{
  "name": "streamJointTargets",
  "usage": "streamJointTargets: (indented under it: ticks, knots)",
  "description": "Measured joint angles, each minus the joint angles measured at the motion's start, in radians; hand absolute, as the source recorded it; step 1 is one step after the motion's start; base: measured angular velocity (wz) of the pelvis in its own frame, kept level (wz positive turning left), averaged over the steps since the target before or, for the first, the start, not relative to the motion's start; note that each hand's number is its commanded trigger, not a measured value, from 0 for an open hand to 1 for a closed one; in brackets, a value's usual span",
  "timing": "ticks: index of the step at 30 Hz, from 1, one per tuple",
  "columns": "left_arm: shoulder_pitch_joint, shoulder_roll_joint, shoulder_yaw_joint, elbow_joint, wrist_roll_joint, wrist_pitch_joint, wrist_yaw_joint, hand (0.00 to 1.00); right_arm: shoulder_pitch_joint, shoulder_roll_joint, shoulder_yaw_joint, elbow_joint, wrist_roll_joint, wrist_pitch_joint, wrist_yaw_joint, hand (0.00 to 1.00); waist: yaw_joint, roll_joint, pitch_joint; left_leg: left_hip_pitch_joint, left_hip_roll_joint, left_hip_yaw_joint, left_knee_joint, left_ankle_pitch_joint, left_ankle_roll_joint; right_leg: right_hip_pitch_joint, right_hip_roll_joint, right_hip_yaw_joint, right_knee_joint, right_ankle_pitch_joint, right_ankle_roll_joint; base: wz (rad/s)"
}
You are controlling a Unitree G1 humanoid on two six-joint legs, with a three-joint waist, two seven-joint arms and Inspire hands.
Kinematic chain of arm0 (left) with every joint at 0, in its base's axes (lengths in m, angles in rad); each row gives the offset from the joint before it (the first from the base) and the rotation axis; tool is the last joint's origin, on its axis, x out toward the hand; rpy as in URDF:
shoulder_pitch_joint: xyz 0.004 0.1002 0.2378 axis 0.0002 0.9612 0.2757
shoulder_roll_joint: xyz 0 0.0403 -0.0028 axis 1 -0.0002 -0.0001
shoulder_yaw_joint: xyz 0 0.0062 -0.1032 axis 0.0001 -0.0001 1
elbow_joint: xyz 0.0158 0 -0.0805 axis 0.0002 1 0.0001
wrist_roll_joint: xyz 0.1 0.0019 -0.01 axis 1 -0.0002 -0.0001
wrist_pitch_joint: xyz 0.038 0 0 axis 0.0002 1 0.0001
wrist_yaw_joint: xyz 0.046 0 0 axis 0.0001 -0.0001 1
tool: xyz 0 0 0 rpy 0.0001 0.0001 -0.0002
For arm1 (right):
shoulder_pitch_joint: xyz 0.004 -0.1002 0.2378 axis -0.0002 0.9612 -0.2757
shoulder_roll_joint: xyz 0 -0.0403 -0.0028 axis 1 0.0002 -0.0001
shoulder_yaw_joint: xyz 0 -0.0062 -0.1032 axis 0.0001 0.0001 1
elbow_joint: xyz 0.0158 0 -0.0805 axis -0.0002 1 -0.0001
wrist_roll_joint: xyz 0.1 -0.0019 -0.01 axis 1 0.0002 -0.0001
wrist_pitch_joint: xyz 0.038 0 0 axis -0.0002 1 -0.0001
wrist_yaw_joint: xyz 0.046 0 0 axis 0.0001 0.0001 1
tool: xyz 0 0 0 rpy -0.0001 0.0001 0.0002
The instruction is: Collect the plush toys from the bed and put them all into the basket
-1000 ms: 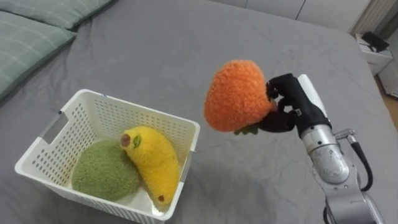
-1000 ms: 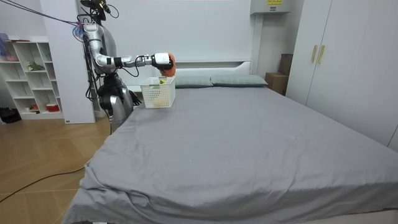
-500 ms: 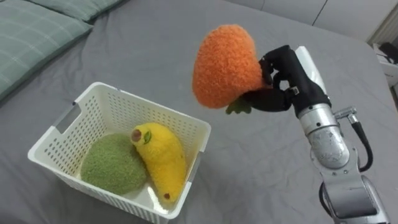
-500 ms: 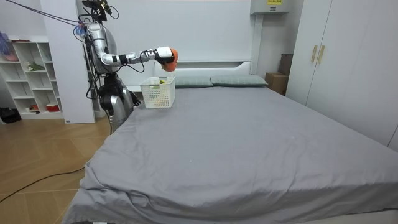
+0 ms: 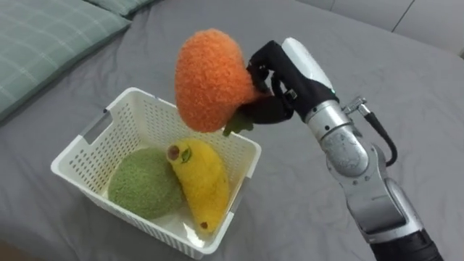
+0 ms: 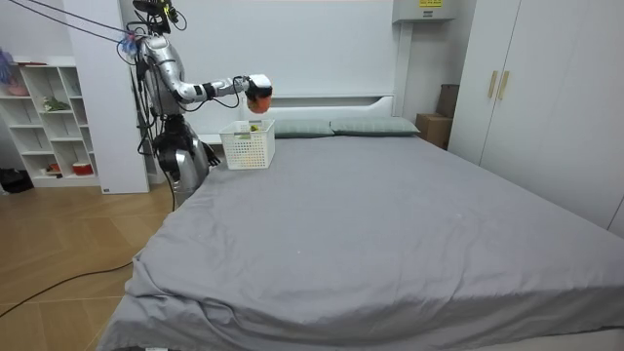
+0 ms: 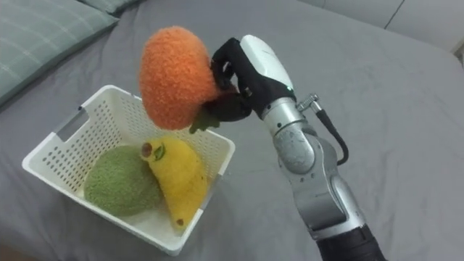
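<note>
The right hand (image 5: 279, 87) is clamped on the orange plush fruit (image 5: 206, 80), which it holds above the white basket (image 5: 148, 123) just below it. This looks like a drop lined up beside the green plush (image 5: 145, 192) and yellow plush (image 5: 203, 181).

Grey bed (image 5: 413, 65), its sheet mostly smooth but creased at the foot end. A white basket (image 5: 141, 119) stands on it up at the head end, close to the edge at the room view's left, near the pale green checked pillows (image 5: 43, 36).
</note>
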Motion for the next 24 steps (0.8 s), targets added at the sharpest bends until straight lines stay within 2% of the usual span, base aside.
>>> streamJointTargets:
  ticks: [1, 2, 3, 4, 5, 8, 11, 13, 17, 21, 24]
  knots:
    - [-0.002, 0.000, 0.000, 0.000, 0.000, 0.000, 0.000, 0.00, 0.000, 0.001, 0.005, 0.000, 0.000, 0.002, 0.004, 0.60, 0.006, 0.000, 0.0005, 0.000, -0.001, -0.001, 0.000, 0.000, 0.000, 0.000, 0.000, 0.000, 0.000, 0.000, 0.000, 0.00]
    - [-0.005, -0.001, 0.000, 0.001, 0.000, 0.000, 0.000, 0.00, 0.000, 0.001, 0.012, 0.000, -0.003, 0.008, 0.013, 0.54, 0.014, -0.001, 0.0016, -0.001, -0.002, -0.001, 0.000, 0.000, 0.000, 0.000, 0.000, -0.002, 0.000, -0.001, 0.001, 0.05]
    - [-0.008, 0.001, 0.000, 0.002, 0.001, 0.000, 0.000, 0.00, -0.001, 0.001, 0.022, 0.000, -0.006, 0.014, 0.018, 0.32, 0.021, -0.002, 0.0037, -0.004, -0.003, -0.006, -0.001, 0.000, 0.001, 0.000, -0.001, -0.004, -0.001, -0.001, 0.002, 0.07]
    - [-0.010, 0.002, 0.000, 0.002, 0.001, 0.000, 0.000, 0.00, -0.001, 0.001, 0.028, 0.000, -0.008, 0.017, 0.019, 0.32, 0.022, -0.002, 0.0051, -0.007, -0.003, -0.009, -0.002, 0.000, 0.001, 0.000, -0.001, -0.006, -0.001, -0.001, 0.002, 0.10]
    - [-0.012, 0.003, 0.000, 0.002, 0.001, 0.000, 0.000, 0.00, -0.001, 0.002, 0.040, 0.000, -0.014, 0.018, 0.024, 0.00, 0.027, -0.005, 0.0062, -0.010, -0.004, -0.013, -0.002, 0.000, 0.001, -0.001, -0.001, -0.010, -0.002, -0.001, 0.002, 0.06]
    - [-0.015, 0.002, 0.000, -0.006, 0.023, 0.003, -0.003, 0.00, -0.001, 0.007, 0.055, 0.000, -0.035, 0.032, 0.051, 0.00, 0.046, -0.013, 0.0049, -0.019, -0.009, -0.027, 0.000, 0.002, 0.002, 0.000, -0.001, -0.016, -0.012, -0.001, 0.002, 0.11]
    - [-0.015, 0.002, -0.002, -0.017, 0.023, 0.022, -0.008, 0.00, -0.003, 0.008, 0.084, 0.004, -0.035, 0.040, 0.058, 0.00, 0.068, -0.019, 0.0058, -0.019, -0.009, -0.035, 0.000, 0.002, 0.002, 0.001, -0.002, -0.033, -0.013, -0.001, 0.002, 0.11]
    - [-0.017, 0.014, -0.017, -0.018, 0.023, 0.022, -0.008, 0.00, -0.011, 0.014, 0.106, 0.018, -0.034, 0.040, 0.056, 0.00, 0.074, -0.027, 0.0081, -0.023, -0.010, -0.043, 0.001, 0.004, 0.002, 0.001, -0.004, -0.043, -0.014, -0.002, 0.002, 0.12]
    - [-0.032, 0.028, -0.035, -0.018, 0.022, 0.022, -0.009, 0.00, -0.058, 0.027, 0.158, 0.120, -0.033, 0.033, 0.051, 0.00, 0.076, -0.038, 0.0121, -0.024, -0.011, -0.047, 0.002, 0.005, 0.002, 0.002, -0.005, -0.044, -0.014, -0.002, 0.003, 0.03]
    - [-0.061, 0.037, -0.041, -0.018, 0.022, 0.020, -0.012, 0.00, -0.058, 0.034, 0.165, 0.163, -0.041, 0.035, 0.051, 0.00, 0.084, -0.053, 0.0195, -0.040, -0.012, -0.053, 0.010, 0.005, 0.002, -0.003, -0.005, -0.055, -0.014, -0.002, 0.003, 0.05]
    - [-0.071, 0.037, -0.042, -0.019, 0.022, 0.020, -0.013, 0.00, -0.058, 0.038, 0.165, 0.163, -0.066, 0.034, 0.051, 0.00, 0.084, -0.053, 0.0194, -0.037, -0.012, -0.052, 0.011, 0.005, 0.002, -0.004, -0.005, -0.054, -0.014, -0.002, 0.003, 0.00]
